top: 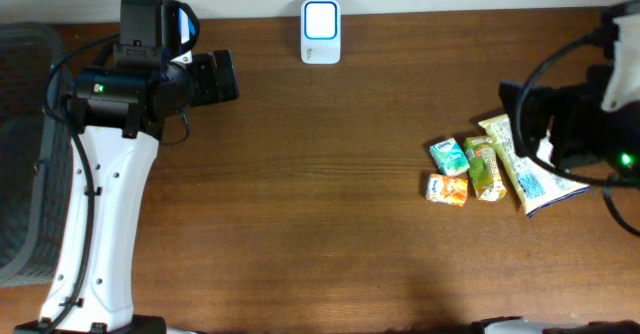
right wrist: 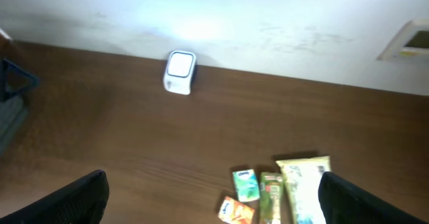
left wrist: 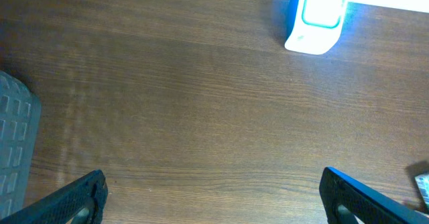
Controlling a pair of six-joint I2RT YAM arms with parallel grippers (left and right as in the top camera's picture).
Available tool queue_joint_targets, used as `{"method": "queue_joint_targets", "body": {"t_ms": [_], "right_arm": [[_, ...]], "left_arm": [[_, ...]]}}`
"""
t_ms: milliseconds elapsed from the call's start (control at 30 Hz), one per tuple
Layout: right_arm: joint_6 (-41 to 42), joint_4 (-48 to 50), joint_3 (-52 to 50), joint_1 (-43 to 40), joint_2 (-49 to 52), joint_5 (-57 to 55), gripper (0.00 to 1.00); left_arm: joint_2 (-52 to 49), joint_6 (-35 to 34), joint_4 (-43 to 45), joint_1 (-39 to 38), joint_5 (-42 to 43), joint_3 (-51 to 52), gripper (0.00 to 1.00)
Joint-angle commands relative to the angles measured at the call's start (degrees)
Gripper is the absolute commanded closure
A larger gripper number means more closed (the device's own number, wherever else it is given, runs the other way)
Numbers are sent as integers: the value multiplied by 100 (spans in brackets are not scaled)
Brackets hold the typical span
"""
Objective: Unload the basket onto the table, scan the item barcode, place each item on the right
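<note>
Right claw (right wrist: 213,184) hangs spread, holding nothing; packets (right wrist: 271,190) lie just ahead between its fingers, scanner (right wrist: 179,72) far ahead-left. Left claw (left wrist: 213,180) is spread too, scanner ahead-right.

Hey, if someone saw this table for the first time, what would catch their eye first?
Probably the glowing white scanner standing at the far edge of the dark wooden table, near the middle. Next, the bright cluster of snack packets lying on the right side, close to the right arm. The big white left arm fills the left side, beside a grey basket.
</note>
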State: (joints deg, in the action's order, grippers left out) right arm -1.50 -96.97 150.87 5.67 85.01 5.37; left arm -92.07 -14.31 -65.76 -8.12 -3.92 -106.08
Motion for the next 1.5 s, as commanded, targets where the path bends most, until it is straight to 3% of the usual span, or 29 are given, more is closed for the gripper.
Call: {"method": "queue_joint_targets", "body": {"t_ms": [0,133,233,533,800,900,1000,1233,1400,1467], "right_arm": [[-20,-37,-24,-7,-389,-448,1],[-20,-33,-363,-175,-664,-627,1],[-9,470,-1475,-385,-1200,-608,1],[-647,5287,-7215,-529,-3985,-319,1],[-664,9401,-12072,-608,-6258,144,1],[-658,10297,-13254,-605,-6773,225,1],[-640,10727,-14056,-605,-7302,264,1],[-531,10526,-15049,-601,-8387,308,1],[-481,9265,-15055,-562,-8483,304,1],[-446,9311,-15055,-564,-8483,286,1]], "left_arm": [[70,72,9,4,-42,-24,1],[70,72,9,4,-42,-24,1],[70,72,9,4,-42,-24,1],[70,72,9,4,-42,-24,1],[70,72,9,4,-42,-24,1],[70,72,9,4,-42,-24,1],[70,72,9,4,-42,-24,1],[70,72,9,-7,-42,-24,1],[70,72,9,-7,-42,-24,1],[70,72,9,-7,-42,-24,1]]}}
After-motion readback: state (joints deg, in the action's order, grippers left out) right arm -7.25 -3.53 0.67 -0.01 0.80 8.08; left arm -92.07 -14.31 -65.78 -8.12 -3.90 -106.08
